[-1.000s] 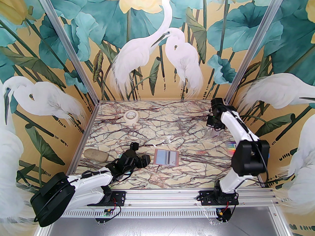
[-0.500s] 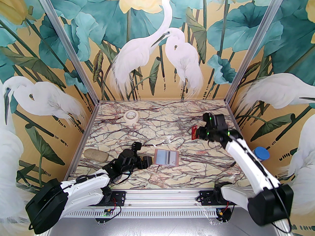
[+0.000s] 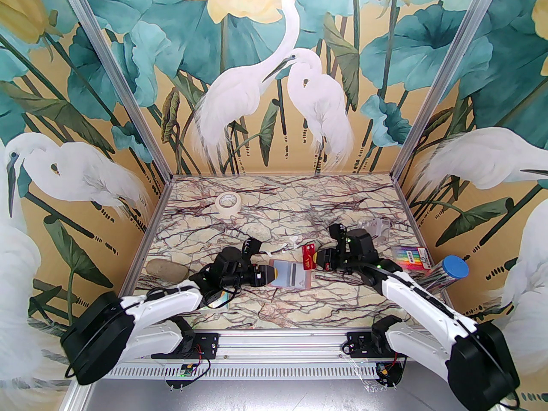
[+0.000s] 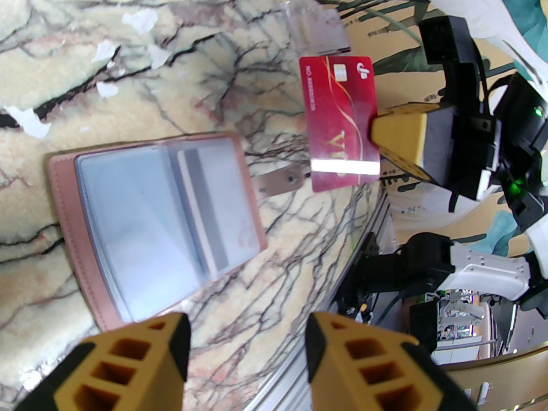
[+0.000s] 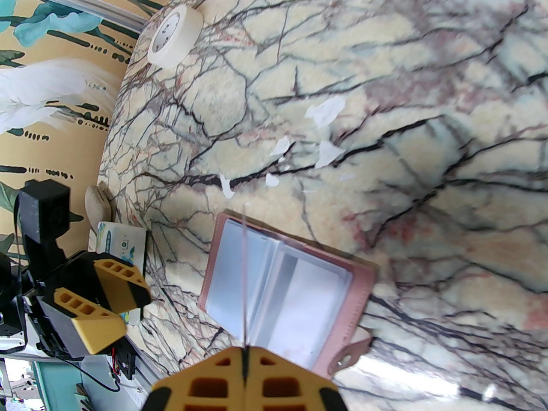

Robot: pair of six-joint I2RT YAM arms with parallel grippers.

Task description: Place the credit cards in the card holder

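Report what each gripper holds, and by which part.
The right gripper pinches the red card by one long edge; the left gripper is open, holding nothing.

The red rectangular plastic card (image 4: 340, 122) pinched in the right claw (image 5: 244, 360) is glossy, with a white glare band across one end. The claw's yellow fingers (image 5: 205, 385) are matt, hollow-celled plastic. Beneath the claw, the flat dusty-pink folding card holder (image 4: 83, 229) looks like matt stitched leather, its pockets (image 4: 150, 212) shiny clear film. The marble-patterned tabletop (image 5: 385, 79) is smooth, faintly sheened.
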